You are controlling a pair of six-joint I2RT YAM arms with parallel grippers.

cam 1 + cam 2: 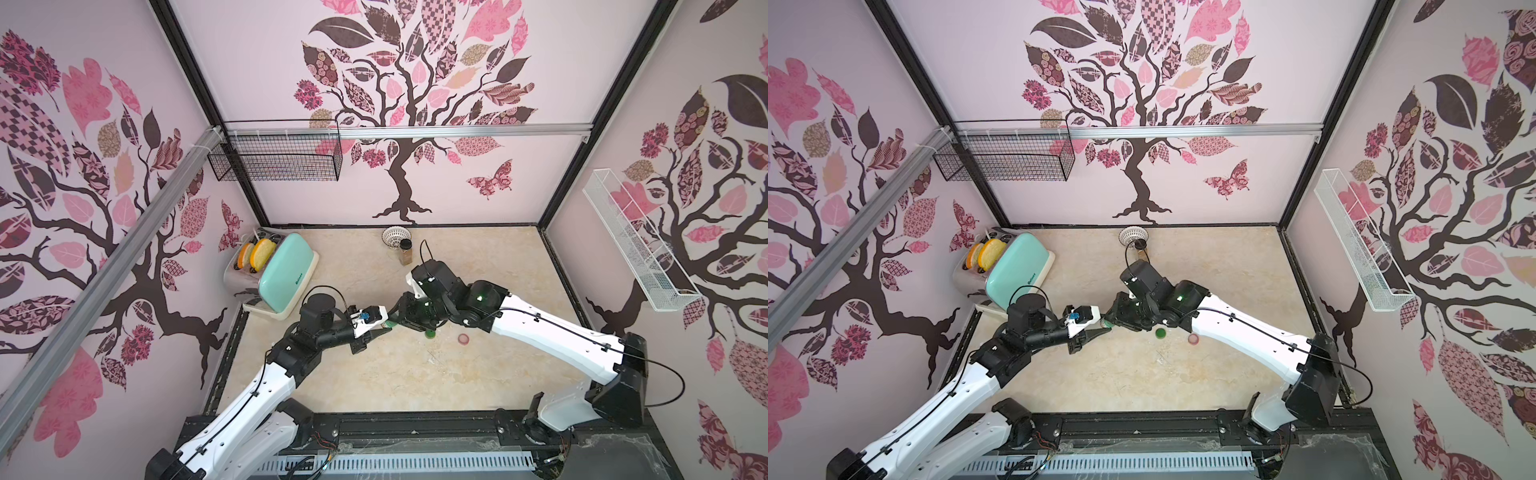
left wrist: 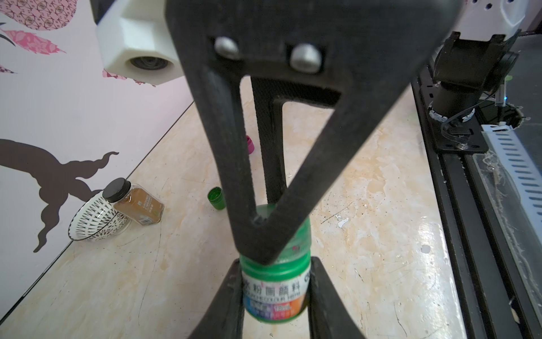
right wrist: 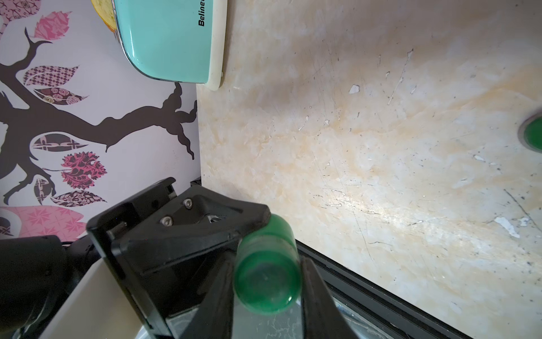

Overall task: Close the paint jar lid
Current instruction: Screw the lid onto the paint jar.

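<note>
A small green paint jar [image 2: 274, 296] with a colourful label is held off the table between the two arms. My left gripper [image 2: 275, 264] is shut on its labelled body. The green lid [image 3: 267, 281] sits on the jar's mouth, its round top facing the right wrist camera. My right gripper [image 3: 268, 264] is shut on the lid, with a finger pressed against each side. In both top views the jar is only a sliver of green [image 1: 388, 325] [image 1: 1106, 324] where the left gripper [image 1: 383, 329] and right gripper [image 1: 397, 319] meet.
A loose green cap [image 1: 430, 332] and a pink cap [image 1: 464, 339] lie on the table under the right arm. A spice jar [image 1: 405, 251] leans on a patterned bowl [image 1: 395, 236] at the back wall. A mint toaster [image 1: 282, 272] stands at the left.
</note>
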